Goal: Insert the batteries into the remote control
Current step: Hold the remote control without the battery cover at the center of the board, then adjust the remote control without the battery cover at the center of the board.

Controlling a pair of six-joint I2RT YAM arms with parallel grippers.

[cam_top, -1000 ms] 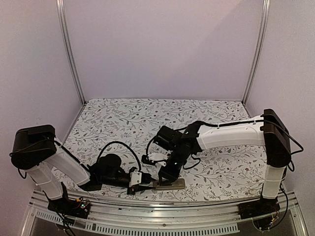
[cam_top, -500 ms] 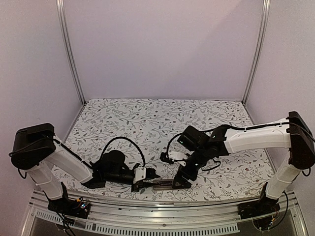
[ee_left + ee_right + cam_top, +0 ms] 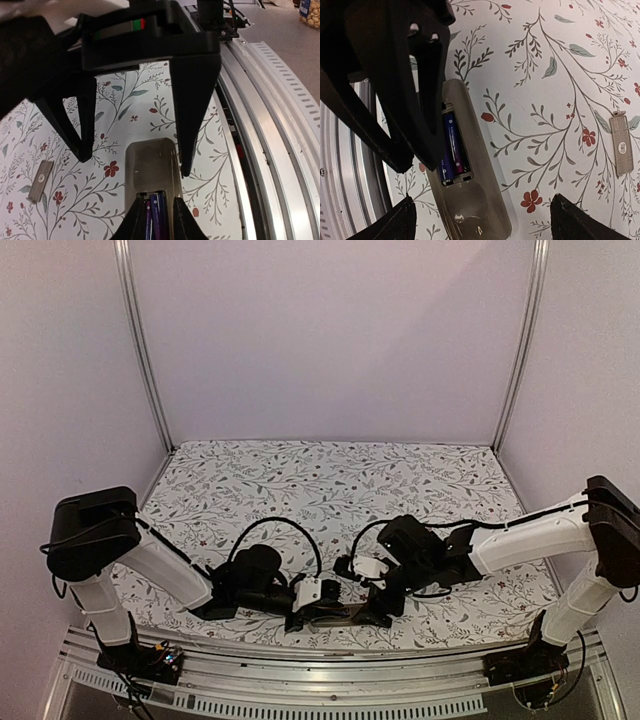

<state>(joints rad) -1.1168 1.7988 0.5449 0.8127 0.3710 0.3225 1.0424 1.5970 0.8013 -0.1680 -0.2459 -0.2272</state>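
Withdrawing the left tool (image 3: 159,216), narrowly parted over the batteries (image 3: 452,145) (whether gripping, I cannot tell), could pop one from the remote control (image 3: 150,160) while the wide-open right tool (image 3: 480,200) restrains nothing

Flower-printed tablecloth (image 3: 300,480), battery cover (image 3: 623,145), aluminium rail (image 3: 280,125)
The small grey-tan battery cover lies flat on the tablecloth, apart from the ribbed aluminium rail along the near edge; lilac walls (image 3: 330,340) and two aluminium uprights (image 3: 146,350) stand behind.
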